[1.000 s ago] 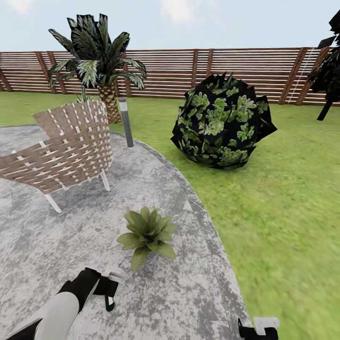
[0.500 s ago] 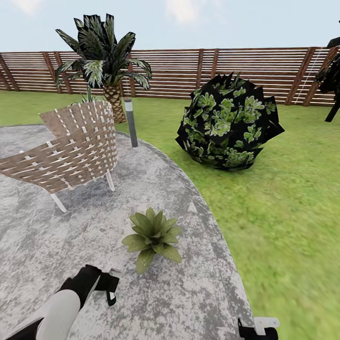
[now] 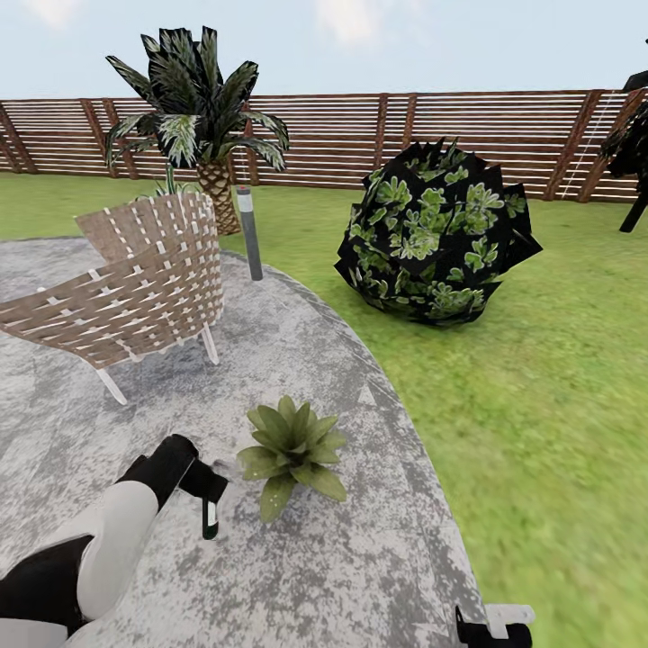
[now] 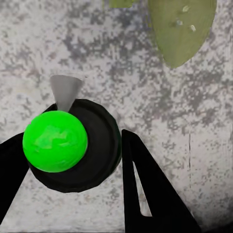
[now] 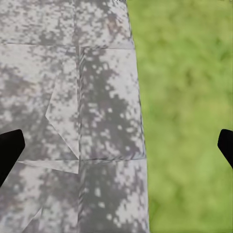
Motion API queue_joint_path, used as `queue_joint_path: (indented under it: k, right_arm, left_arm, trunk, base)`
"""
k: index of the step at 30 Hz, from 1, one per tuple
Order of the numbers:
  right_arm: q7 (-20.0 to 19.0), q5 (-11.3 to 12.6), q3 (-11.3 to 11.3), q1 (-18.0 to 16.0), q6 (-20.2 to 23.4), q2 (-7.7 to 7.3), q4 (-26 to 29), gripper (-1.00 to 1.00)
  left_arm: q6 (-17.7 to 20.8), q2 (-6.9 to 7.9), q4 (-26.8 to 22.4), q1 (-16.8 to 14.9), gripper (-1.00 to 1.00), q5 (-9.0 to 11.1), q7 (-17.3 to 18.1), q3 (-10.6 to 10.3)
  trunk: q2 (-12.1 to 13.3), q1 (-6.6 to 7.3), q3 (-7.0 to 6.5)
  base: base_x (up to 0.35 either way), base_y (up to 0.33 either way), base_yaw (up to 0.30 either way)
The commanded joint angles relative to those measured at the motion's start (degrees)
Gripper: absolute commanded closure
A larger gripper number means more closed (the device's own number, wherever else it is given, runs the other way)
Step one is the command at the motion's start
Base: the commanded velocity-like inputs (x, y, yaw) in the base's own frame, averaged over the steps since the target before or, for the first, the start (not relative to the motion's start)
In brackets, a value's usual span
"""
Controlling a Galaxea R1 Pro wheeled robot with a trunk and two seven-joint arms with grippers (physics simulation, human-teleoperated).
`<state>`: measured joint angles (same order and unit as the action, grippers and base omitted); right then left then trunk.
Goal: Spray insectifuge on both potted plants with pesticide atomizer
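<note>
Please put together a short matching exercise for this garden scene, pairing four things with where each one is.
Things
1. low green rosette potted plant
2. woven brown lattice chair
3. round dark leafy bush
4. black atomizer with bright green round top

Places
A. on the green lawn, in front of the brown slatted fence
B. between the fingers of the left end effector
C. on the grey patio, near the left end effector
D. on the grey patio, in front of the palm with the scaly trunk

Pairs: 1-C, 2-D, 3-A, 4-B
</note>
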<state>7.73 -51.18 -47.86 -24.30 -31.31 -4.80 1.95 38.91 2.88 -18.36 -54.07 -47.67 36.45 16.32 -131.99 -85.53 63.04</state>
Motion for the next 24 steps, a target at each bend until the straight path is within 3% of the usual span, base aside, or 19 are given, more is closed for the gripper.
queue_joint_path:
  k: [1,2,4,6,15,24]
  right_arm:
    - [0.4,-0.6,-0.2,0.0,-0.1,-0.03,-0.1,-1.00]
    - [0.4,-0.6,-0.2,0.0,-0.2,-0.03,-0.1,-1.00]
    - [0.4,-0.6,-0.2,0.0,-0.2,-0.02,-0.1,-1.00]
    - [0.4,-0.6,-0.1,0.0,-0.2,0.14,-0.2,-1.00]
    - [0.4,-0.6,-0.1,0.0,-0.2,0.23,-0.2,-1.00]
    - [0.4,-0.7,-0.1,0.0,-0.2,0.23,-0.2,-1.00]
  left_arm:
    - [0.4,0.97,-0.1,-0.1,1.00,-0.2,0.5,0.6]
    - [0.4,2.27,-0.1,-0.1,1.00,-0.1,0.5,0.5]
    - [0.4,3.48,0.0,0.0,1.00,-0.1,0.5,-0.3]
    - [0.4,4.09,0.0,0.5,1.00,0.0,0.6,-2.7]
    - [0.5,3.56,0.7,1.0,1.00,-0.1,1.0,-3.8]
    - [0.4,3.96,1.2,3.2,1.00,0.1,2.2,-6.6]
  trunk:
    - [0.0,0.01,0.05]
    - [0.0,0.01,0.05]
    - [0.0,0.01,0.05]
    - [0.0,0.01,0.05]
    - [0.0,0.01,0.08]
    - [0.0,0.01,0.09]
  base:
    - [0.000,0.000,0.000]
    - [0.000,0.000,0.000]
    - [0.000,0.000,0.000]
    - [0.061,0.000,0.000]
    - [0.293,0.000,0.058]
    - [0.027,0.000,0.033]
